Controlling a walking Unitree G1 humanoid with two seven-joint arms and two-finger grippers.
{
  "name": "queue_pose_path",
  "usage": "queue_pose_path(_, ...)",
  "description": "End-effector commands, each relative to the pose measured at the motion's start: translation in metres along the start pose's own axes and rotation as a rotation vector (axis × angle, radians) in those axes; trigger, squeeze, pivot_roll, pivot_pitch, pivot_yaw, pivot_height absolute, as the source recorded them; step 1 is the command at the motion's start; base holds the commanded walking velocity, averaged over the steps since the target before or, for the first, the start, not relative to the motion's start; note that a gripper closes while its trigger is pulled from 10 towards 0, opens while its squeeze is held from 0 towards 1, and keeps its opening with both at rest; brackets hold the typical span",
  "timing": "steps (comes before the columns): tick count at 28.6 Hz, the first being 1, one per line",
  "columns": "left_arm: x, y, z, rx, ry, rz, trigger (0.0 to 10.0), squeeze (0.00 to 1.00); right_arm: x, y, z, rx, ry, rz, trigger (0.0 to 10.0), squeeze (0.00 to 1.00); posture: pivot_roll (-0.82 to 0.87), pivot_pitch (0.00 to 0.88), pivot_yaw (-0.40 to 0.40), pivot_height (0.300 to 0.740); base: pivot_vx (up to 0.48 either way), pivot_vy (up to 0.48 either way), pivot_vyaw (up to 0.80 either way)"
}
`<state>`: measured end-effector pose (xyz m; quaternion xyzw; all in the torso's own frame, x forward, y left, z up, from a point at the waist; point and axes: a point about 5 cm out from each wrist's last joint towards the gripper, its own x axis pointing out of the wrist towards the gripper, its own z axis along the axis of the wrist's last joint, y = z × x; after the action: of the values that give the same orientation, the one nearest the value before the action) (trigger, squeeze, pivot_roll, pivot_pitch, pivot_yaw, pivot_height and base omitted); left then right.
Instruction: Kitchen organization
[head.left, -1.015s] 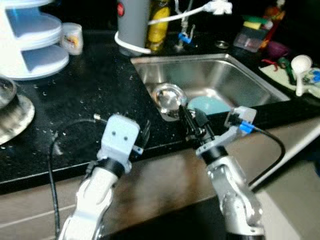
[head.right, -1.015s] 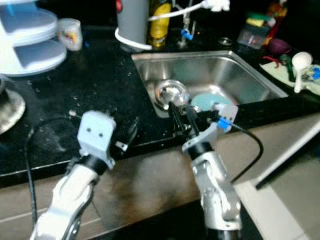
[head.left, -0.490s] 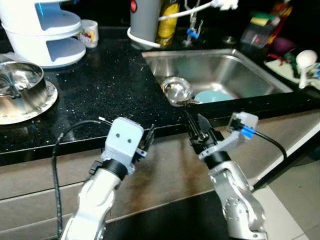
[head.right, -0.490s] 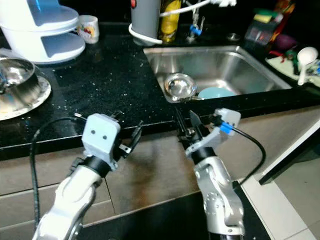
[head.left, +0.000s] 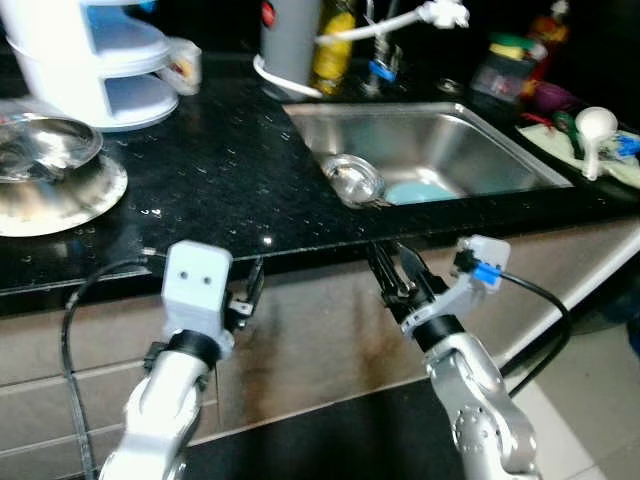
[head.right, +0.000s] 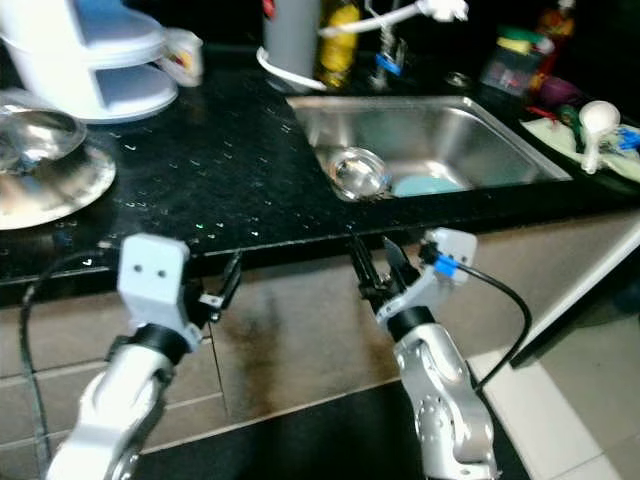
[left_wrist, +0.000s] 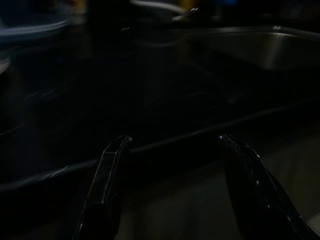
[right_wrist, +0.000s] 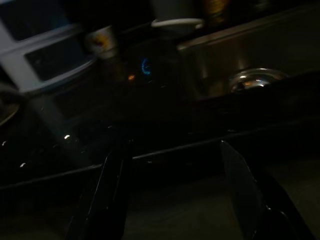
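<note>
Black speckled stone surface (head.left: 220, 170) runs across the frame above brown cabinet fronts. Nearest you, lower left, your left gripper (left_wrist: 172, 150) hangs just below the surface's front edge, fingers apart and empty. At lower centre your right gripper (head.left: 392, 272) sits at the same edge, fingers also spread, holding nothing. Beyond it, the stainless steel sink (head.left: 470, 150) holds a small round steel bowl (head.left: 352, 180) beside a light blue plate (head.left: 418, 192). Far left sits a wide steel dish (head.left: 55, 180).

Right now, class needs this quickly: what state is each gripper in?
Left gripper: open, holding nothing, in front of the counter edge.
Right gripper: open, holding nothing, below the same edge.
</note>
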<state>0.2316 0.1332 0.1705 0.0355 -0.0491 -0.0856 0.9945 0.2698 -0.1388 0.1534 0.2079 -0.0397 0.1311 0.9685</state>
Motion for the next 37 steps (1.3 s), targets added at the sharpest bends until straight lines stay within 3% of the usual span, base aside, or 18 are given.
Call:
queue_pose_path(1, -0.006, 0.001, -0.003, -0.007, 0.026, -0.007, 10.0, 0.00, -0.003, -0.001, -0.002, -0.016, 0.016, -0.001, 10.0, 0.00, 0.12, 0.035, -0.182, 0.740, 0.000, 0.000, 0.79)
queue_pose_path(10, -0.013, 0.000, -0.004, -0.012, 0.049, -0.050, 10.0, 0.00, -0.004, 0.001, -0.004, -0.027, 0.029, 0.013, 10.0, 0.00, 0.12, 0.045, -0.183, 0.740, 0.000, 0.000, 0.79)
queue_pose_path(23, -0.009, -0.004, 0.002, 0.038, 0.015, -0.101, 10.0, 0.00, -0.002, 0.007, 0.002, 0.001, -0.003, 0.085, 10.0, 0.00, 0.13, 0.060, -0.177, 0.740, 0.000, 0.000, 0.79)
queue_pose_path(27, -0.005, -0.008, 0.010, 0.054, -0.037, -0.138, 10.0, 0.00, -0.001, 0.012, 0.012, 0.085, -0.056, 0.137, 10.0, 0.00, 0.13, 0.059, -0.174, 0.740, 0.000, 0.000, 0.72)
queue_pose_path(29, -0.005, -0.008, 0.010, 0.054, -0.037, -0.138, 10.0, 0.00, -0.001, 0.012, 0.012, 0.085, -0.056, 0.137, 10.0, 0.00, 0.13, 0.059, -0.174, 0.740, 0.000, 0.000, 0.54)
queue_pose_path(30, -0.003, -0.013, 0.016, 0.039, -0.067, -0.161, 10.0, 0.00, 0.002, 0.017, 0.021, 0.145, -0.090, 0.186, 10.0, 0.00, 0.12, 0.049, -0.172, 0.740, 0.000, 0.000, 0.00)
queue_pose_path(33, -0.003, -0.018, 0.016, 0.033, -0.063, -0.187, 10.0, 0.00, 0.005, 0.024, 0.029, 0.188, -0.114, 0.247, 10.0, 0.00, 0.13, 0.027, -0.174, 0.740, 0.000, 0.000, 0.00)
queue_pose_path(37, -0.008, -0.013, 0.005, 0.025, -0.013, -0.162, 10.0, 0.00, 0.010, 0.033, 0.037, 0.215, -0.129, 0.314, 10.0, 0.00, 0.14, 0.013, -0.171, 0.740, 0.000, 0.000, 0.00)
